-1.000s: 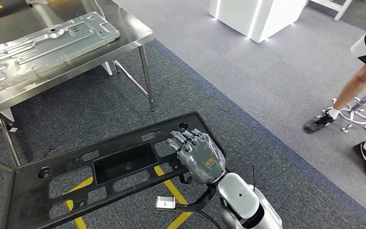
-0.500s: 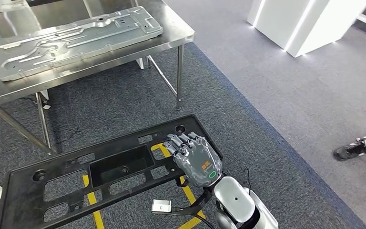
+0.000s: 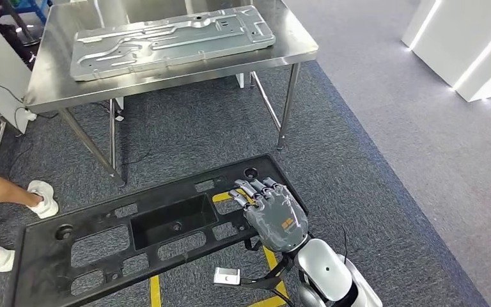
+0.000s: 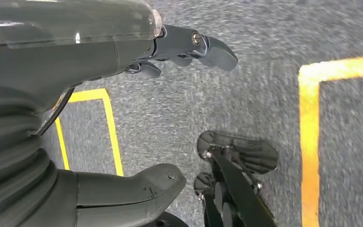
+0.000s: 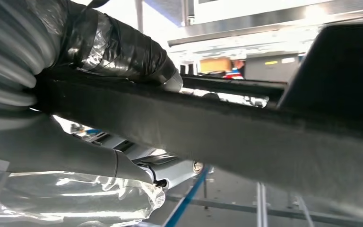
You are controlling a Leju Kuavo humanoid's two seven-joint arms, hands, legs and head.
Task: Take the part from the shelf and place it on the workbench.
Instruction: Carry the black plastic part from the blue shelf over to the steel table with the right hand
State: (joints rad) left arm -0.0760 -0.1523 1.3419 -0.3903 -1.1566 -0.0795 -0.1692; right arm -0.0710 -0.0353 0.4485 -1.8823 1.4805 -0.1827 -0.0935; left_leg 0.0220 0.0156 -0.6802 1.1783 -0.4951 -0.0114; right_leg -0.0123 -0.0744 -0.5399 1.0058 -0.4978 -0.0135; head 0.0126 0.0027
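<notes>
My right hand (image 3: 272, 214) is clamped on the right end of the black part (image 3: 147, 233), fingers laid over its top face and thumb underneath; the right wrist view shows my thumb (image 5: 118, 54) and fingers (image 5: 66, 156) pinching the part's dark edge (image 5: 217, 127) between them. The part is a long, flat black frame with a rectangular recess near its middle and several cut-out openings. I hold it roughly level out in front of me, above the grey carpet (image 3: 390, 160), its long side running from left to right. Through the cut-outs I see yellow floor lines (image 3: 155, 291).

My left hand (image 4: 123, 118) hangs over the carpet with nothing in it, the thumb and the dark fingers (image 4: 208, 47) apart. Yellow floor tape (image 4: 309, 142) crosses the carpet beneath it.

The workbench (image 3: 51, 70), a steel table on thin legs, stands farther away, to the left of centre, well apart from the part. A long stamped metal panel (image 3: 172, 38) lies flat on its top. At the far left edge a person's feet in white shoes (image 3: 41, 198) stand on the carpet near the part's left end. White blocks with lit edges (image 3: 467, 51) stand at the far right.
</notes>
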